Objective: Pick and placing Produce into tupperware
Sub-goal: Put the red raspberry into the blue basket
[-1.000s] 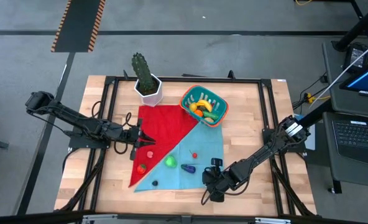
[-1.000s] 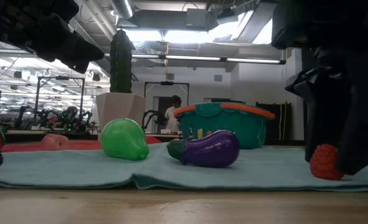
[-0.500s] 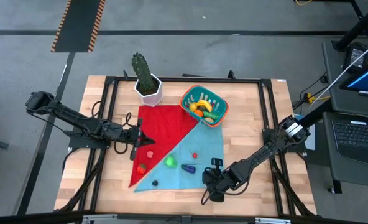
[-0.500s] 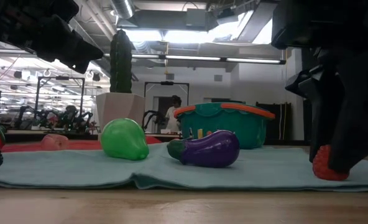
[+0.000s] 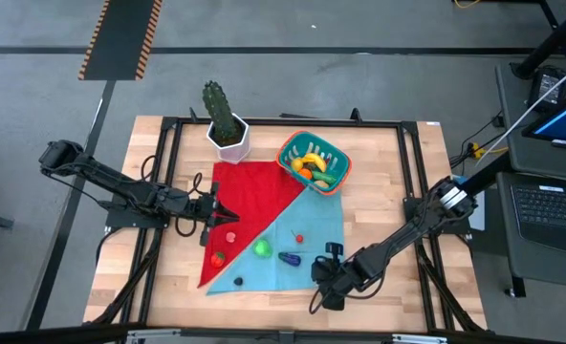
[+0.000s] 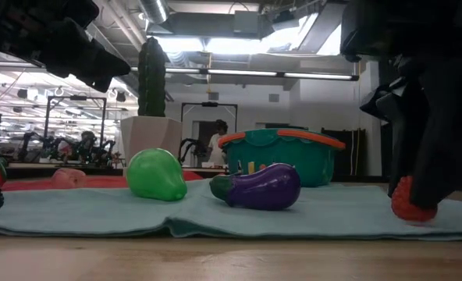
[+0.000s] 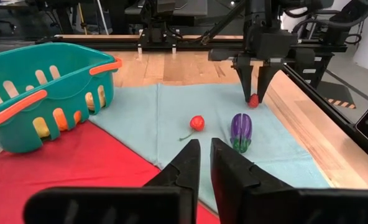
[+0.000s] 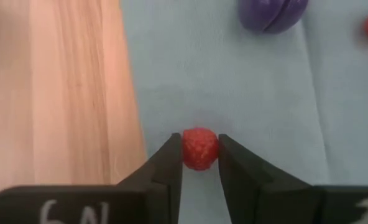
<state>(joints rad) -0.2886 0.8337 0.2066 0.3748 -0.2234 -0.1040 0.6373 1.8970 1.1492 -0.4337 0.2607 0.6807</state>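
Observation:
The teal tupperware (image 5: pixel 314 162) with an orange rim stands at the far middle of the table and holds several yellow, orange and green Produce pieces. On the teal cloth (image 5: pixel 316 225) lie a green pear (image 5: pixel 262 247), a purple eggplant (image 5: pixel 289 257) and a red cherry (image 5: pixel 299 239). Two red pieces (image 5: pixel 231 235) (image 5: pixel 219 256) rest on the red cloth (image 5: pixel 254 191). My right gripper (image 5: pixel 327 252) is shut on a red raspberry (image 8: pixel 199 148) at the teal cloth's near right edge. My left gripper (image 5: pixel 216 212) hovers over the red cloth, shut, with nothing in it. My right gripper pinches the raspberry by its two opposite sides (image 8: pixel 185 149) between the tips of its two fingers (image 8: pixel 166 163). The fingers slant steeply down from the table's near right. The raspberry's underside (image 6: pixel 409 217) still rests on the teal cloth.
A tall green cactus in a white pot (image 5: pixel 228 134) stands at the far left of the cloths. Black frame rails (image 5: pixel 407 182) run along the table's sides. Bare wood (image 5: pixel 379 210) lies right of the teal cloth. A person (image 6: pixel 215 144) stands far back in the room.
My right gripper's fingers have closed in on the raspberry and taken hold of it without the hand shifting. The raspberry stays where it was on the teal cloth.

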